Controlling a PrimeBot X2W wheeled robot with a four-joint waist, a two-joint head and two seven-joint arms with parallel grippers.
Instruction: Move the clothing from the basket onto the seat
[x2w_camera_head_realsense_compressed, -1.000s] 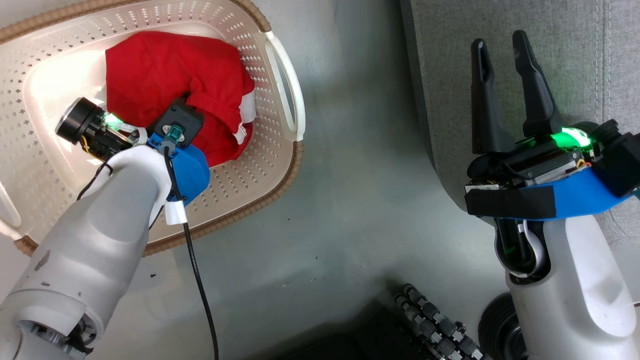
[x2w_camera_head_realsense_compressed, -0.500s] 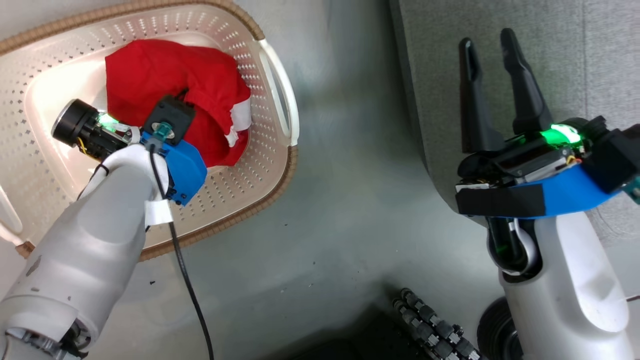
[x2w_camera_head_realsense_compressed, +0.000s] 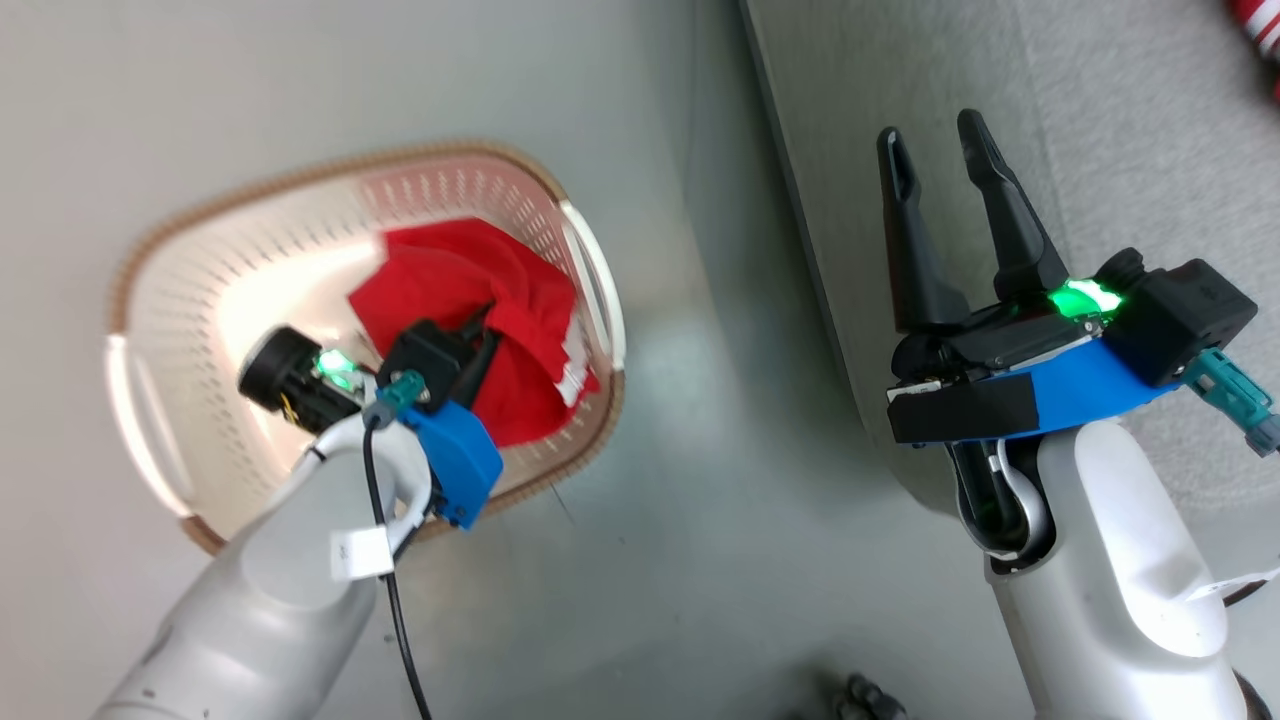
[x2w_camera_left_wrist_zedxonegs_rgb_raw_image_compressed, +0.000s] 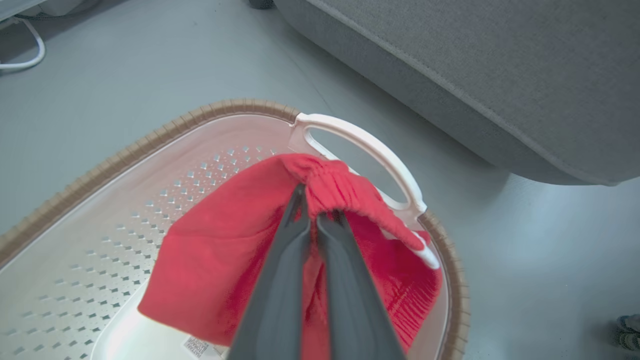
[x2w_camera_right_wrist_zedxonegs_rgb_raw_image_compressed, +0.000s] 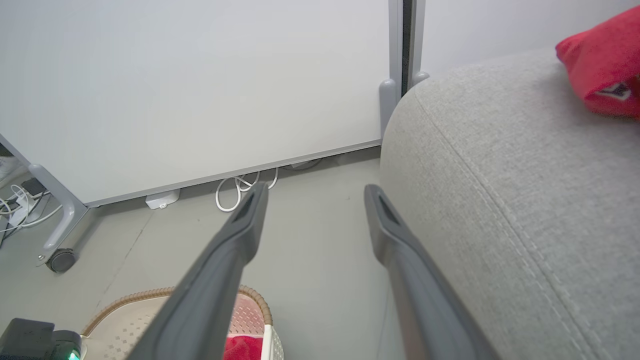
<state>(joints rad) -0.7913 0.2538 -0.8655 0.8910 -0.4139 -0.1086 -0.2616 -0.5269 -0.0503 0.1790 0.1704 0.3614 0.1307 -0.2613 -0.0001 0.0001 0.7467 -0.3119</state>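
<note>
The jaws of the left gripper (x2w_camera_left_wrist_zedxonegs_rgb_raw_image_compressed: 317, 200) clench a thin fold of the red garment (x2w_camera_left_wrist_zedxonegs_rgb_raw_image_compressed: 215, 260) in the basket (x2w_camera_left_wrist_zedxonegs_rgb_raw_image_compressed: 150, 145). So small a pinch may slip, or trailing cloth may snag the handle (x2w_camera_left_wrist_zedxonegs_rgb_raw_image_compressed: 360, 145), short of the seat (x2w_camera_left_wrist_zedxonegs_rgb_raw_image_compressed: 500, 75). The right gripper (x2w_camera_head_realsense_compressed: 930, 135) has its jaws released.

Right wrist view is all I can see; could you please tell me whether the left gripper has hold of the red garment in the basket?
Observer: Yes, the left wrist view shows the left gripper shut on a bunched fold of the red garment.
Operator: Thank you; is it fully lifted out?
Observer: Not yet: its lower part lies inside the basket, beside the handle nearest the seat.
Operator: Do those two touch each other?
Observer: No, the head view shows bare floor between them.
</note>
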